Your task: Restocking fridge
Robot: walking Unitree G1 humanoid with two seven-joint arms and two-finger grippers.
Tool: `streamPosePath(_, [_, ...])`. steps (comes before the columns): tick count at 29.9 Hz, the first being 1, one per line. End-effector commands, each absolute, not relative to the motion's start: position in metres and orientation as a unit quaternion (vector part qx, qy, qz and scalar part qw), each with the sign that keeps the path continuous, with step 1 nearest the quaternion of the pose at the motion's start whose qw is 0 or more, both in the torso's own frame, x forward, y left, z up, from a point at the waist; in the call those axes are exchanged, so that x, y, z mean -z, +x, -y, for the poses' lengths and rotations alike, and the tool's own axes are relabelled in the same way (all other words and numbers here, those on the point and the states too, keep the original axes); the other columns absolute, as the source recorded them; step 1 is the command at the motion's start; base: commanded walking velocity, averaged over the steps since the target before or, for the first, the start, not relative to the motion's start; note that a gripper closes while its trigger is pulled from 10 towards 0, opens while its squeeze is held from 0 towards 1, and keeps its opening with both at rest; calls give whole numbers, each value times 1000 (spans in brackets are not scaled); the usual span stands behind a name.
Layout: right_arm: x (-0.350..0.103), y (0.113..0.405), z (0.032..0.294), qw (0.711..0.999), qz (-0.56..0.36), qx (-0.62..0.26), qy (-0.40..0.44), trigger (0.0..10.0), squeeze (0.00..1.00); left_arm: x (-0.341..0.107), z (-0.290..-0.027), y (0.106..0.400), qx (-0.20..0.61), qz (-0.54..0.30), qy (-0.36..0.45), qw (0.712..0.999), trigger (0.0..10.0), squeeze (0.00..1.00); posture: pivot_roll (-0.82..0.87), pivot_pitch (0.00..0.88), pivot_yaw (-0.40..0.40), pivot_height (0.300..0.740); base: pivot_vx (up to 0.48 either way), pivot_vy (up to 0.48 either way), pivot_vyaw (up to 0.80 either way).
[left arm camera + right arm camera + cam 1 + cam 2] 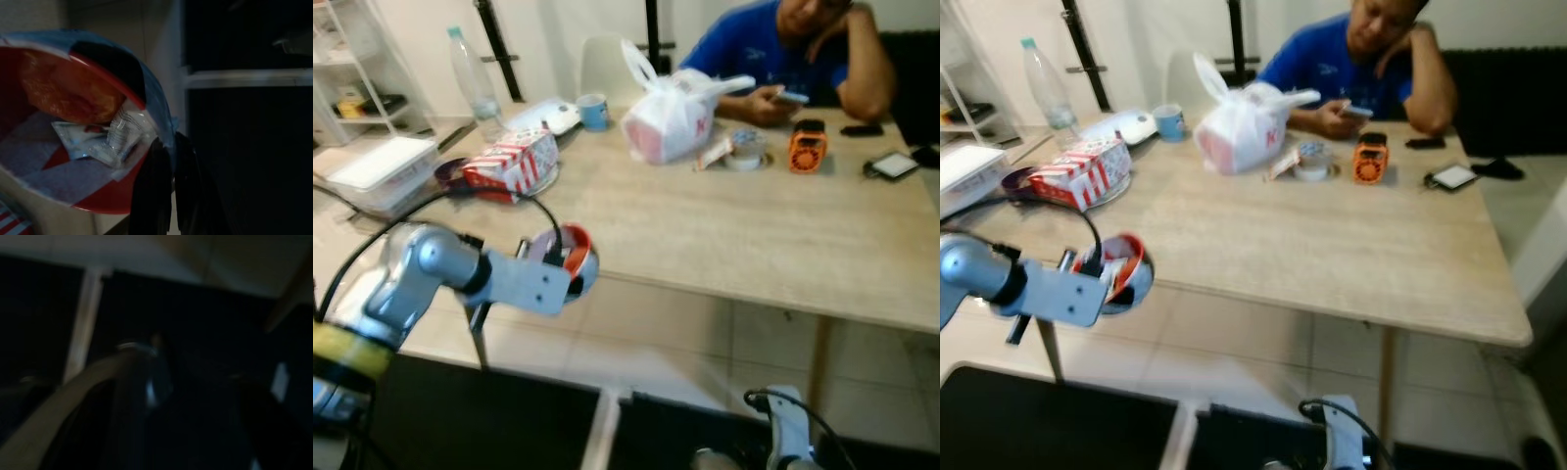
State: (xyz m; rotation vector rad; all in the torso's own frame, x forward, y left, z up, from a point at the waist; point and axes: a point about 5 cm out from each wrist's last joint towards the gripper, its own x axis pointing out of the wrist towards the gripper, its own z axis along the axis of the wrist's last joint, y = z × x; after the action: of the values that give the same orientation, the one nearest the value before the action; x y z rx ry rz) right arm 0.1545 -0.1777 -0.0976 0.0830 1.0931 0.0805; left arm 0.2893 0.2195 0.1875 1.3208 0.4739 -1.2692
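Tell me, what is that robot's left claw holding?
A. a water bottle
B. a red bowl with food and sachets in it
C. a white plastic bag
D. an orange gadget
B: the left gripper pinches the rim of the red bowl, food and sachets inside.

Light wooden table (pixel 734 235) spanning the centre of the frame, on slim legs over a pale tiled floor (pixel 695 343). White shelving unit (pixel 357 69) at upper left; white wall (pixel 558 24) behind; black sofa (pixel 1518 93) at upper right.
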Motion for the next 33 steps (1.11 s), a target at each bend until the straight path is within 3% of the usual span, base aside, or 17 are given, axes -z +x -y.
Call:
streamPosePath(1, [99, 153, 173, 849, -525, -41, 43, 10000, 0, -195, -221, 290, 533, -196, 572, 592, 10000, 0, -39, 0, 73, 740, -364, 0, 0])
streamPosePath(11, [99, 153, 173, 849, -526, -41, 42, 10000, 0, -172, -225, 290, 527, -221, 559, 600, 10000, 0, -40, 0, 72, 740, -366, 0, 0])
streamPosePath(14, [99, 153, 174, 848, -526, -41, 41, 10000, 0, -137, -235, 292, 500, -260, 533, 632, 10000, 0, -40, 0, 71, 740, -235, 0, 0])
streamPosePath(22, [99, 152, 174, 849, -526, -43, 37, 10000, 0, -87, -247, 292, 447, -303, 522, 660, 10000, 0, -39, 0, 71, 740, 0, 0, 0])
streamPosePath(28, [99, 152, 174, 848, -526, -43, 35, 10000, 0, -37, -260, 278, 386, -361, 505, 682, 10000, 0, -40, 0, 69, 740, 0, 0, 0])
streamPosePath(33, [99, 151, 175, 846, -531, -40, 32, 10000, 0, 8, -271, 247, 323, -420, 485, 696, 10000, 0, -43, 0, 70, 740, 0, 0, -155])
